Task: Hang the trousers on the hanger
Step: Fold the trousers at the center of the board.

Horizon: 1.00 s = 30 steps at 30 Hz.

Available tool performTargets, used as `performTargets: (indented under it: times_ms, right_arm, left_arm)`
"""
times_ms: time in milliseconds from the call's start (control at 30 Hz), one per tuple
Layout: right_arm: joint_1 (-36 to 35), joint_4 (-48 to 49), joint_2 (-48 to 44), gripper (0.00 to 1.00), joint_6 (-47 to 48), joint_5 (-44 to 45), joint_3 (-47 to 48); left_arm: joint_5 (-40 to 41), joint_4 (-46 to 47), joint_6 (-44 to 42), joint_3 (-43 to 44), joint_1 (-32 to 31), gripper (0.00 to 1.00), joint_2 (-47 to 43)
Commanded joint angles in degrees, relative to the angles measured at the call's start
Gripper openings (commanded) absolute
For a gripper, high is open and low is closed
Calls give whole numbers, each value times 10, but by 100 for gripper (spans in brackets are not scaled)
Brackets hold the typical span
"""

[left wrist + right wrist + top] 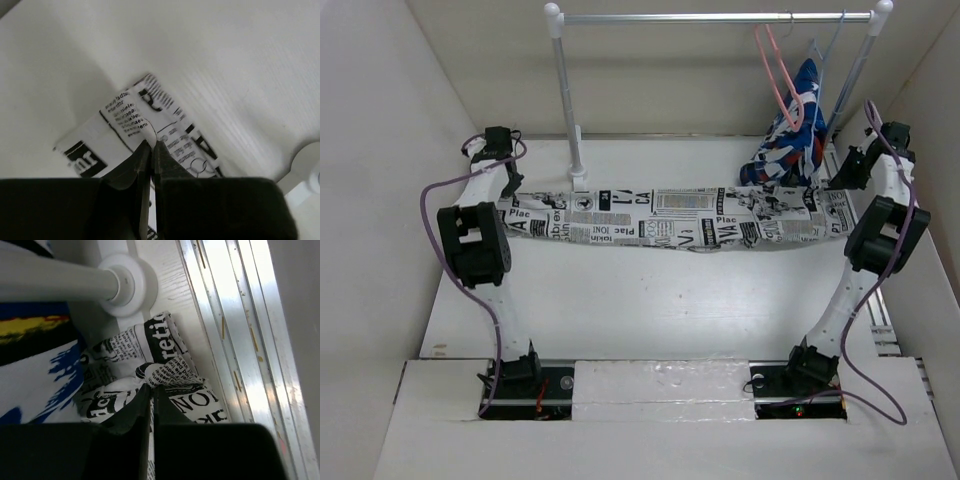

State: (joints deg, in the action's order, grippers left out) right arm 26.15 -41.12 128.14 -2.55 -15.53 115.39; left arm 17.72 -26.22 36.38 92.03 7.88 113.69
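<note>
You have a white table (650,300) boxed by white walls (380,200), the clothes rail (710,17) standing at its far side. Before the rail the trousers (670,218) stretch across, each end pinched by a closed tool: left gripper (151,145), right gripper (151,386) (by the rail's right foot). The hanger (778,75) hangs near the rail's right end.

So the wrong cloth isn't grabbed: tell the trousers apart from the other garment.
The trousers are white with black newsprint; the patterned garment is blue, white and red. The trousers stretch sideways over the table; the garment hangs bunched under the rail. Both are soft printed fabric.
</note>
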Motion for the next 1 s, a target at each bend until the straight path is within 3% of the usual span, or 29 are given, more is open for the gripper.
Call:
performTargets:
  times_ms: [0,33,100,133,233,333,433,500,533,567,700,767,800,833,967]
  right_arm:
    - [7,29,14,10,-9,2,48]
    - [7,40,15,29,-13,-1,44]
    - [7,53,7,51,-18,-4,30]
    - [7,63,5,63,-18,-15,26]
    - [1,67,-24,66,-18,-34,5]
    - [1,117,-91,66,-28,-49,-59]
    - [-12,187,-183,60,-42,-63,-175]
    - [-20,216,-230,43,-49,-62,-271]
    - [-28,245,-275,11,-58,-62,-303]
    - [-28,258,-296,0,-63,-63,-365]
    - [-48,292,-367,0,-66,-60,-492]
    - [-36,296,-381,30,-62,-69,-533]
    - [-18,315,-375,55,-62,-98,-592]
    - [-18,328,-375,63,-63,-119,-592]
    - [6,385,-319,75,-64,-185,-625]
  left_arm:
    - [30,-39,-28,104,6,0,54]
    - [29,-50,-31,130,6,6,87]
    - [17,-61,-51,189,6,25,111]
    - [17,-69,-54,206,6,47,124]
    - [24,-78,-61,229,6,76,101]
    - [51,-67,-47,167,6,80,23]
    - [37,2,-25,-40,24,79,-96]
    - [-44,61,-14,-122,42,77,-139]
    - [-64,70,3,-156,56,76,-164]
    - [-86,87,5,-204,56,76,-169]
    - [-161,82,11,-238,56,75,-146]
    - [-196,85,19,-237,56,75,-121]
    - [-203,84,28,-231,56,75,-104]
    - [-204,84,28,-231,56,75,-97]
    - [-204,93,40,-226,56,77,-76]
